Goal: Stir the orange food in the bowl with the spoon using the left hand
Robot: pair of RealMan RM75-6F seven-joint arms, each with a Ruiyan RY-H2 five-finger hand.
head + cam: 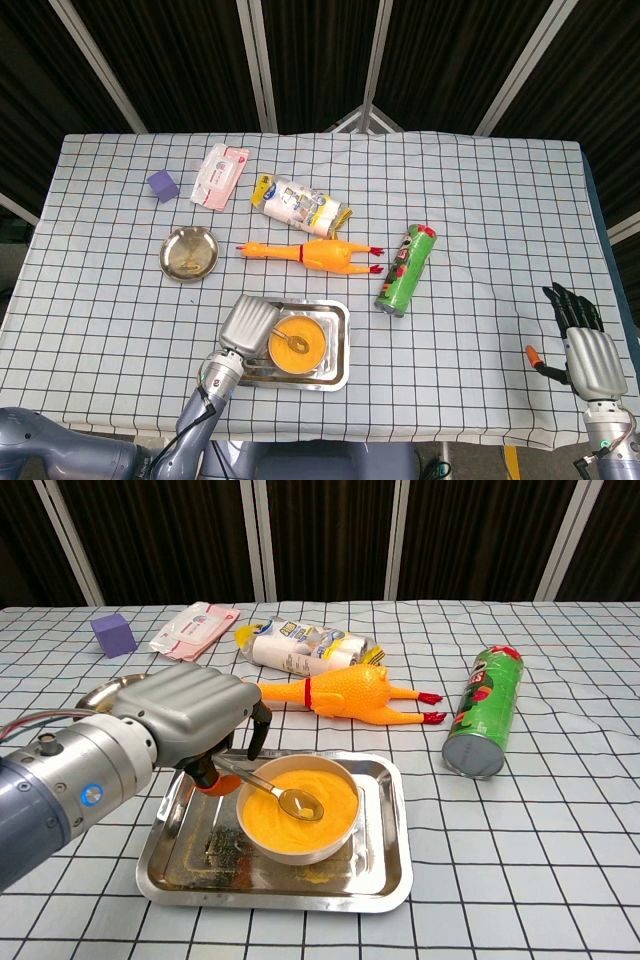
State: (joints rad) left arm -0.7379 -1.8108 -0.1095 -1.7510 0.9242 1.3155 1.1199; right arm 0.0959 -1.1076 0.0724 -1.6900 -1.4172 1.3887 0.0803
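My left hand point(195, 720) hovers over the metal spoon's point(268, 786) handle, fingers curled downward; I can't tell if they grip it. The spoon rests in the white bowl of orange food point(299, 807) on the steel tray point(385, 865). A clumsy pinch could tip the bowl or flick food out.

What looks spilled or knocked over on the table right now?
The green chip can lies on its side right of the tray, and the rubber chicken lies flat behind it. Crumbs speckle the tray floor beside the bowl. No orange food shows outside the bowl; the spoon rests in it.
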